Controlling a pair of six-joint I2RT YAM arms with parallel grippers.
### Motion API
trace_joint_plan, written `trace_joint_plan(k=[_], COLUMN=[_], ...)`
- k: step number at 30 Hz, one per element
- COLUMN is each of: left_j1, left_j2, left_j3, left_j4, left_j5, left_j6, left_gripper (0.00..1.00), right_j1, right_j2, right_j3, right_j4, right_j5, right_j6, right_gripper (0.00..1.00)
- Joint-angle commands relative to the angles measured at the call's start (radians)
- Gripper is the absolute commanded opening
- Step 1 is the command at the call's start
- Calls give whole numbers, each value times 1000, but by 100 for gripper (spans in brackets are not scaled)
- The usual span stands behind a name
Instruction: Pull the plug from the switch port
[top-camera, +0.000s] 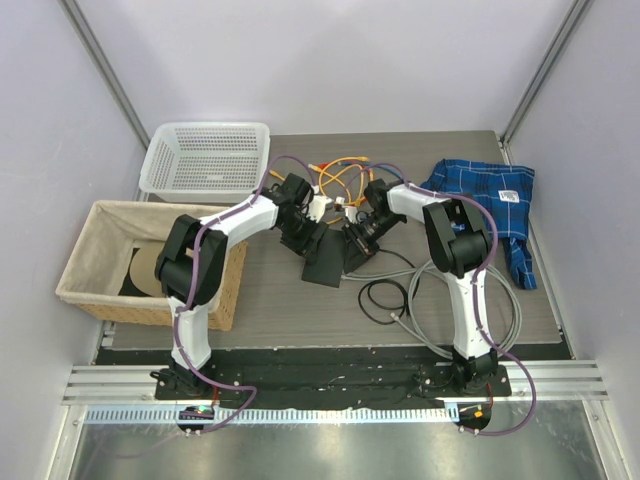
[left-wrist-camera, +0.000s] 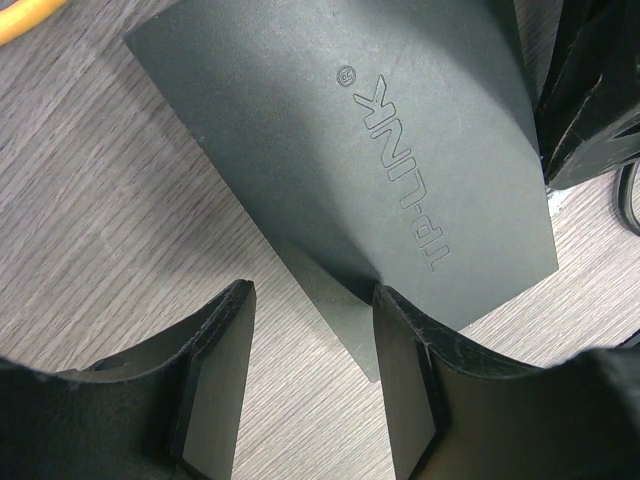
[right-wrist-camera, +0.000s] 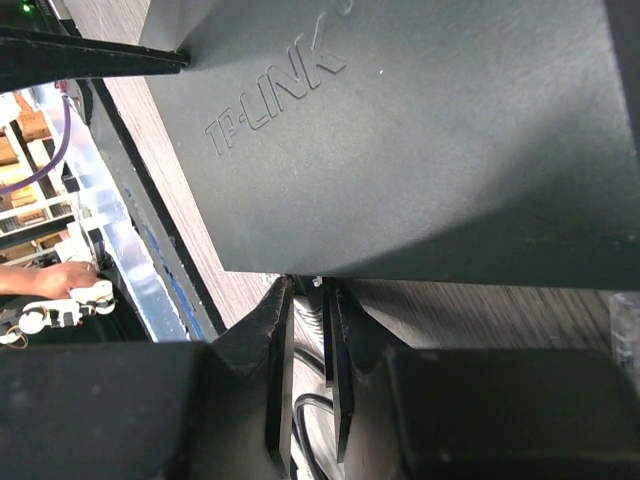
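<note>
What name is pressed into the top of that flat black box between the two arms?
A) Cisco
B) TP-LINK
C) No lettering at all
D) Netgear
B: letters reading TP-LINK run across the matte top of the switch, legible in both wrist views.

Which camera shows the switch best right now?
Left wrist: the switch shows its top, logo and three corners. Right wrist shows only part of the top and two edges. Overhead it is only a small dark shape.
</note>
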Motion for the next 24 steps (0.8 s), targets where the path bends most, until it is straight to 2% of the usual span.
trace_joint_plan(k=[1, 5, 13, 24], left_j1=[-13, -12, -12, -13], left_j2=[105, 105, 103, 108], left_j3=[-46, -47, -46, -41], left_j4=[-32, -32, -31, -36], left_j5=[-123, -122, -128, -119], left_j6=[50, 50, 51, 47], left_gripper=[54, 54, 54, 54], right_j1=[-20, -42, -36, -105], right_j2=[67, 90, 58, 84], right_j3=[32, 79, -89, 107], right_j4=[21, 14, 22, -10], right_j5=[254, 252, 223, 263], right_j6=[-53, -31, -33, -20], right_gripper=[2, 2, 2, 2])
